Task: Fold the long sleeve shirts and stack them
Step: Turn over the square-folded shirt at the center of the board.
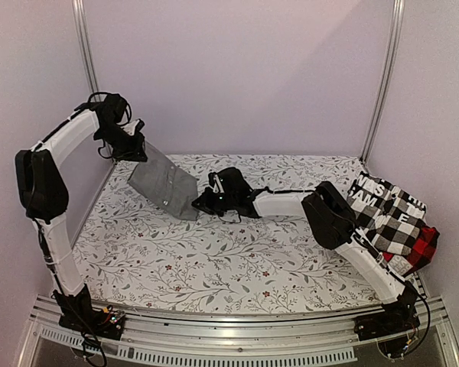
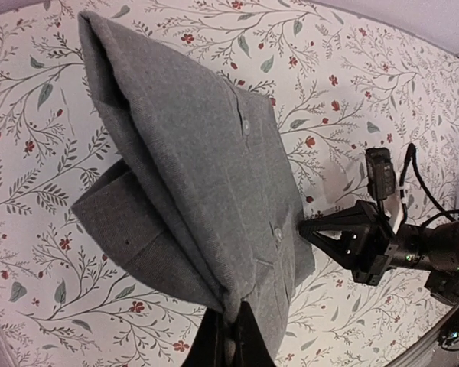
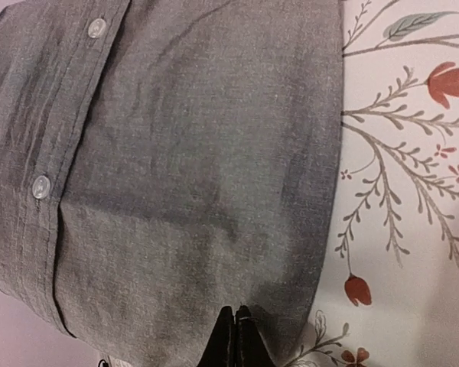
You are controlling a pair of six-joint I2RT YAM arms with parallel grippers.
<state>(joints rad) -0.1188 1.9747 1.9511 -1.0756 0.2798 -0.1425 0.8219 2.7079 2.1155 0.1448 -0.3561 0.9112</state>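
A plain grey shirt (image 1: 164,187) hangs folded from my left gripper (image 1: 138,149), which holds it above the back left of the table. In the left wrist view the left gripper (image 2: 231,329) is shut on a bunched fold of the grey shirt (image 2: 191,176). My right gripper (image 1: 201,203) is at the shirt's lower right edge. In the right wrist view the right gripper (image 3: 236,312) has its tips pressed together on the grey cloth (image 3: 191,168), whose button placket runs along the left. From the left wrist view the right gripper (image 2: 302,225) touches the shirt's side edge.
A black-and-white checked shirt (image 1: 390,214) lies heaped at the table's right edge, with a red-and-black checked shirt (image 1: 422,252) under it. The floral tablecloth (image 1: 214,260) covers the table. Upright frame posts and walls stand close at the back and sides.
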